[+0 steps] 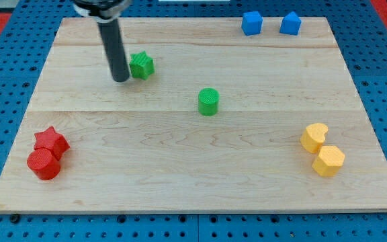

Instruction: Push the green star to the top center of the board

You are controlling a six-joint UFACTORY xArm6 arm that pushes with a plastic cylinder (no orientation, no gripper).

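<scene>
pushing rod beside the green star

the tip (121, 79) sits on the wooden board (193, 175), just at the left of the green star (141, 65), touching or nearly so. the rod is a plain stick with nothing to spread or pinch. the star lies in the upper left part. a green cylinder (208, 101) stands near centre. two blue blocks (252, 23) (289, 24) sit at the top right, a red star (51, 141) and red cylinder (44, 164) touch at lower left, and two yellow blocks (314, 137) (328, 160) touch at lower right.
</scene>
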